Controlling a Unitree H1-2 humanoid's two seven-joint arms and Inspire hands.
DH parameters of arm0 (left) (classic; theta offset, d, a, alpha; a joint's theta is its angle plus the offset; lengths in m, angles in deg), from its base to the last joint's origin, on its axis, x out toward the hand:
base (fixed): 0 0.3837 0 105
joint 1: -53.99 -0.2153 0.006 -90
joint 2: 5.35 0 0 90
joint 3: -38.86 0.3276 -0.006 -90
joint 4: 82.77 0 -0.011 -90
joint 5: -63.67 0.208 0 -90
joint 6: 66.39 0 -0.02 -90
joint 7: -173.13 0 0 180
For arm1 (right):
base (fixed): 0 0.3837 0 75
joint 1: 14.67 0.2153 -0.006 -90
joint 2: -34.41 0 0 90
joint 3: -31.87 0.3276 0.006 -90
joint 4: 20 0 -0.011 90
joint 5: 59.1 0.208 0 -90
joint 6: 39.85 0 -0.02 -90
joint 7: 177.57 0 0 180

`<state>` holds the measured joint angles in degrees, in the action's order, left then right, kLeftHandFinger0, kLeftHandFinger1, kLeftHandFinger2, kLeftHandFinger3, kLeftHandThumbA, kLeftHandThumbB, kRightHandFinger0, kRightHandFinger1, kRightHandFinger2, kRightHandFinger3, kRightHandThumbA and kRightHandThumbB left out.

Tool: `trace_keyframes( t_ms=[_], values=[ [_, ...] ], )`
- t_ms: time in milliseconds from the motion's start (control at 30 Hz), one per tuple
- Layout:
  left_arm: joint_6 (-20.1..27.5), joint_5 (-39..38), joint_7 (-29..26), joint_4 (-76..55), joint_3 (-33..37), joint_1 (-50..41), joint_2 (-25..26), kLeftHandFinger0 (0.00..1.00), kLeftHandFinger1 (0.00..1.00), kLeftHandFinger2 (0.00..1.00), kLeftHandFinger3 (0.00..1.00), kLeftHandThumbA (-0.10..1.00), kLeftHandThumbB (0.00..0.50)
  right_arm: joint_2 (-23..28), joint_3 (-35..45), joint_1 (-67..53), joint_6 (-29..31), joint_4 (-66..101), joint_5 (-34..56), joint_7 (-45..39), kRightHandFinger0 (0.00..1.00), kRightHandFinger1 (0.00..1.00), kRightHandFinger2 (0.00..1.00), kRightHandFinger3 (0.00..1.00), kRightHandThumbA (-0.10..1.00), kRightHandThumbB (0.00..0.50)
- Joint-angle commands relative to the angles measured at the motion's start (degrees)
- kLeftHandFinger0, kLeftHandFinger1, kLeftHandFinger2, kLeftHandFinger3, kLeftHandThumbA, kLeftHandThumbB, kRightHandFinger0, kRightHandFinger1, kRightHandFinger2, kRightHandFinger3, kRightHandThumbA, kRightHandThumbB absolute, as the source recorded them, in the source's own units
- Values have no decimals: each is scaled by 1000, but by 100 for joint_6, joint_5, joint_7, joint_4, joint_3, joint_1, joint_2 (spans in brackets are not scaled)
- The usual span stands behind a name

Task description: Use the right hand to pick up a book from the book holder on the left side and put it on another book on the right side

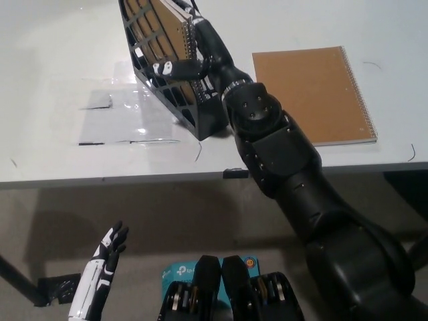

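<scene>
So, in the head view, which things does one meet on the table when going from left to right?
Clear plastic sheet → black book holder with a brown spiral notebook inside → right hand at the holder → flat brown notebook.

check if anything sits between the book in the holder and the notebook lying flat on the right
Nothing visible does. Between the book holder and the flat notebook the white table is bare apart from the right hand, which is at the upright book.
</scene>
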<state>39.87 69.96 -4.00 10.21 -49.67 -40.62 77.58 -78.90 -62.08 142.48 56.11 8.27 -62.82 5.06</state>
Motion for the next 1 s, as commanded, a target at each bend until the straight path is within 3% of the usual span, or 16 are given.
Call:
trace_keyframes(
  t_ms=[0, 100, 167, 333, 400, 533, 700, 733, 767, 800, 833, 867, 967],
  values=[
    [-26, -87, 98, -207, 21, 62, 66, 1000, 1000, 1000, 1000, 1000, 143, 4, 146, 404, 296, -106, 151, 9, 896, 952, 1000, 1000, 945, 268],
    [-82, -196, 135, -205, -1, 62, 35, 1000, 1000, 1000, 1000, 1000, 180, 18, 267, 398, 352, -210, 286, -86, 891, 963, 1000, 1000, 912, 258],
    [-95, -268, 157, -206, -12, 52, 19, 1000, 1000, 1000, 1000, 1000, 180, 62, 230, 404, 419, -298, 162, 26, 880, 938, 1000, 1000, 928, 257],
    [-123, -323, 173, -219, -15, 42, -10, 1000, 1000, 1000, 1000, 982, 191, 142, 293, 444, 528, -453, 182, 49, 970, 996, 1000, 1000, 963, 271],
    [-128, -335, 185, -223, -13, 41, -4, 1000, 1000, 1000, 1000, 976, 186, 150, 331, 454, 522, -414, 206, 41, 1000, 1000, 1000, 1000, 980, 254],
    [-94, -313, 163, -184, -6, 88, -1, 1000, 1000, 1000, 1000, 973, 185, 166, 335, 521, 523, -382, 180, 52, 1000, 1000, 1000, 1000, 1000, 262],
    [-29, -207, 133, -145, 19, 93, 13, 1000, 1000, 1000, 1000, 1000, 177, 131, 353, 561, 456, -368, 192, 70, 893, 923, 1000, 1000, 952, 265],
    [-4, -199, 136, -141, 27, 91, 14, 1000, 1000, 1000, 1000, 1000, 170, 137, 288, 567, 385, -359, 102, 137, 766, 795, 901, 1000, 946, 279],
    [-50, -193, 141, -162, 27, 69, 22, 1000, 1000, 1000, 1000, 1000, 175, 116, 259, 604, 254, -401, 46, 237, 251, 291, 409, 549, 695, 254],
    [-76, -210, 158, -170, 27, 72, 35, 1000, 1000, 1000, 1000, 1000, 173, 105, 241, 648, 201, -458, 11, 331, 39, 51, 133, 259, 539, 211],
    [-39, -222, 164, -145, 28, 91, 38, 1000, 1000, 1000, 1000, 1000, 159, 95, 223, 704, 177, -531, -21, 400, 8, 10, 31, 89, 185, 208],
    [-1, -215, 166, -114, 34, 107, 43, 1000, 1000, 1000, 1000, 1000, 157, 99, 202, 727, 182, -568, -30, 371, 0, 0, 38, 36, -73, 222],
    [34, -205, 164, -74, 47, 106, 37, 1000, 1000, 1000, 1000, 1000, 166, 76, 178, 773, 33, -716, -32, 348, 0, 178, 508, 472, -100, 205]
  ],
)
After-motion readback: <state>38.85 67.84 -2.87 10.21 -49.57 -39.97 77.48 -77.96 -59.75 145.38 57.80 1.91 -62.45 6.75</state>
